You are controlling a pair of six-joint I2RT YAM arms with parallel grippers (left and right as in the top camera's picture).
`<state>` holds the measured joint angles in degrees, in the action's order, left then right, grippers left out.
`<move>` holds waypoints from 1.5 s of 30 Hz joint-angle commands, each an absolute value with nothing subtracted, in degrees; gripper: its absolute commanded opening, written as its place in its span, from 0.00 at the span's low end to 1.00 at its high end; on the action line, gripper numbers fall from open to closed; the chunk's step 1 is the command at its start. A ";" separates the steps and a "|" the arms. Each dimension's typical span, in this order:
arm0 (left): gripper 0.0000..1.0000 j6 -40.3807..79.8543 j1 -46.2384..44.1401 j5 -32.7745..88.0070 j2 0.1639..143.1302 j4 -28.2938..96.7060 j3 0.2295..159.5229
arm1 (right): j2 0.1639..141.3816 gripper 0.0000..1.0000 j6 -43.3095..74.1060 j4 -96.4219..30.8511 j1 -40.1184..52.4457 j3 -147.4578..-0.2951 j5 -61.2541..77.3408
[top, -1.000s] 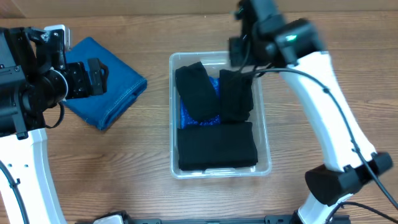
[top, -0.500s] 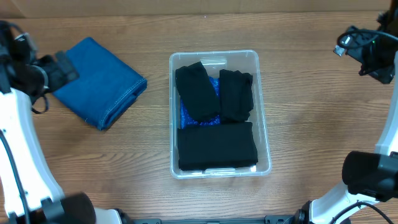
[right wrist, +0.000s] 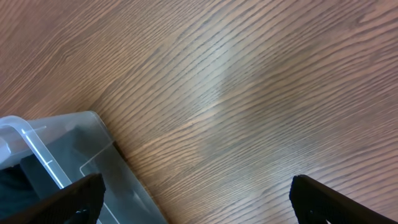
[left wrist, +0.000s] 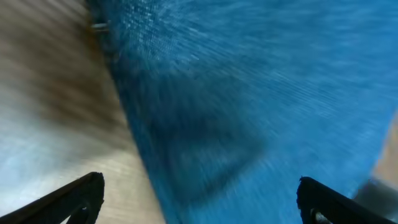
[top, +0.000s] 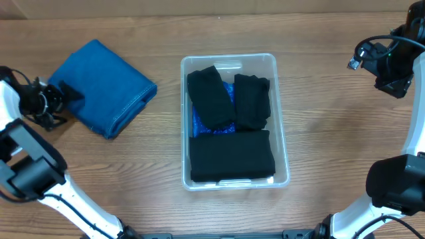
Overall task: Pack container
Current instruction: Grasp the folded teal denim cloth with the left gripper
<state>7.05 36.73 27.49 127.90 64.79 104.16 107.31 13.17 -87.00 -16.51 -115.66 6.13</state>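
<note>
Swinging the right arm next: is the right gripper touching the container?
Apart. The overhead view shows the right gripper well off to the right of the container, with bare wooden table between them.

The container (top: 184, 133) is clear, colourless plastic, and the three folded cloths (top: 232, 156) in it are plain black, over a bright blue speckled piece (top: 198, 124). Towards the far left corner of the counter (top: 332, 99), the denim cloth (top: 106, 86) is mid-blue with a paler seam line along its edge. The counter itself is warm brown wood with a wavy grain.
</note>
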 commanded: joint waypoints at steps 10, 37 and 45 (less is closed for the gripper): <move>1.00 3.36 35.38 32.08 133.03 59.72 103.09 | 106.65 1.00 11.92 -87.53 -16.40 -115.48 6.52; 0.43 6.87 29.34 40.58 133.03 42.81 87.88 | 106.65 1.00 11.94 -88.64 -16.34 -115.48 6.57; 0.15 6.83 29.28 43.33 129.51 42.52 88.03 | 106.65 1.00 11.94 -88.82 -16.34 -115.48 6.57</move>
<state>7.35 31.90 43.07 129.23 42.22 89.97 107.31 12.14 -88.90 -16.47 -115.63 6.20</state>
